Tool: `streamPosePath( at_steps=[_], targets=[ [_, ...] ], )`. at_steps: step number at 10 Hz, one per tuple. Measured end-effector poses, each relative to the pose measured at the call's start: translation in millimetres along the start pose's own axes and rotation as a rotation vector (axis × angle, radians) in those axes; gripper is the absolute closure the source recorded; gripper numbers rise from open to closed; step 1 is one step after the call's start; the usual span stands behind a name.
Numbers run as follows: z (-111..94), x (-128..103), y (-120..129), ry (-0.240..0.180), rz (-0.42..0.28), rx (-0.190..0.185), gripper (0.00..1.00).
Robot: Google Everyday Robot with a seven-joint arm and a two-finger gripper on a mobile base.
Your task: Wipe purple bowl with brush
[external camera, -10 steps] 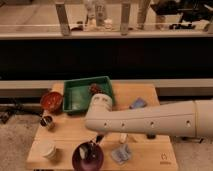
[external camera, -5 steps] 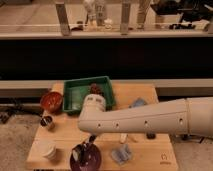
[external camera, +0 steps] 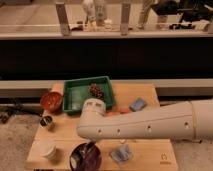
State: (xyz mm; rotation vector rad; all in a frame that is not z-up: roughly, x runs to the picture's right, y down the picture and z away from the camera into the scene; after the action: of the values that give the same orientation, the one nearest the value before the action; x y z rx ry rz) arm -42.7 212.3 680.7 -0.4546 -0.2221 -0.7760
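One white arm reaches in from 3 o'clock across the wooden table. Its gripper hangs over the purple bowl at 6 o'clock, and whether it grips anything I cannot tell. A dark brush handle slants into that bowl. At 10 o'clock sit the red-brown bowl and green tray.

arm swung further left, claw at about the same height with brush into purple bowl
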Motion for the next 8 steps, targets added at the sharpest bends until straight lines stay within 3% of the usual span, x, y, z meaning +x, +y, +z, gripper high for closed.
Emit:
streamPosePath(
  at_steps=[8],
  targets=[
    [-7, 24, 49, 0.054, 0.101, -0.059, 1.0]
  ],
)
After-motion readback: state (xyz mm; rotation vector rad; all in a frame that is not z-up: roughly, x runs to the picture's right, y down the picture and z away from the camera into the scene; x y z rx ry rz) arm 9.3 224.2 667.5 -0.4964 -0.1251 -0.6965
